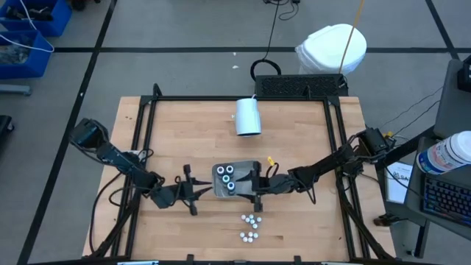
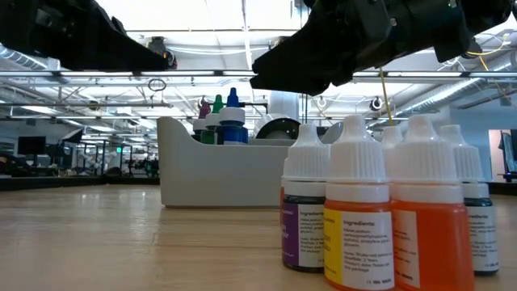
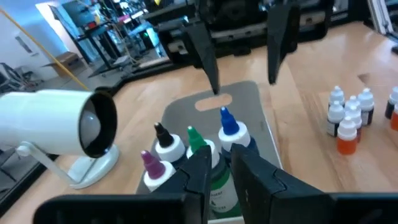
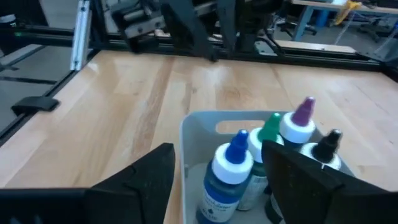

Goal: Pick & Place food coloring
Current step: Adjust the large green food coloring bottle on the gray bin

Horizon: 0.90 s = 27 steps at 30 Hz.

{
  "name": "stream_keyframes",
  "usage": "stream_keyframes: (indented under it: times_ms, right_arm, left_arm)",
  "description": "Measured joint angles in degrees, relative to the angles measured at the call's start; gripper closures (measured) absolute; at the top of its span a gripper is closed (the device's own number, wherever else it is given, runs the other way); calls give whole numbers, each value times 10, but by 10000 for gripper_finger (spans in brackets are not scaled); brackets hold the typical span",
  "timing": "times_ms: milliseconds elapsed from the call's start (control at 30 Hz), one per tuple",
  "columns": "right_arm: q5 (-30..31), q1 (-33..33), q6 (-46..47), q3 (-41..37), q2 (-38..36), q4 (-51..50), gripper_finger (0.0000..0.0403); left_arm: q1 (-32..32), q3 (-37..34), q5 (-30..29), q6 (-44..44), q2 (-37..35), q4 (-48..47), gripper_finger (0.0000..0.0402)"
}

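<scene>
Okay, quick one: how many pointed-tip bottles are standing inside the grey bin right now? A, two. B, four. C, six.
B: the right wrist view shows four bottles in the grey bin, with blue, green, purple and black tips; the small white-capped bottles stand outside it on the table.

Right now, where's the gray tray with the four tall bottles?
In the high view the gray tray sits near the table's center, between the left pincer and the right pincer, with the small white-capped bottles just in front of it.
</scene>
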Motion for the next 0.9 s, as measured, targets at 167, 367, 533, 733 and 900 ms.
stream_keyframes:
  times_ms: [167,367,533,733,900]
  right_arm:
    - [-4,-13,-5,20,-8,-11,183]
    - [-21,-35,-29,144,-14,-270,190]
    - [-79,-67,-114,218,-15,-381,199]
    - [-204,-117,-181,285,-15,-467,225]
    - [-272,-145,-260,330,-11,-553,248]
  left_arm:
    - [-7,0,-22,-16,-10,-22,332]
    - [-6,0,-24,-27,-10,-46,332]
    - [-6,0,-23,-56,-10,-88,332]
    - [-7,0,-15,-65,-10,-115,332]
    - [-6,0,-4,-59,-10,-126,332]
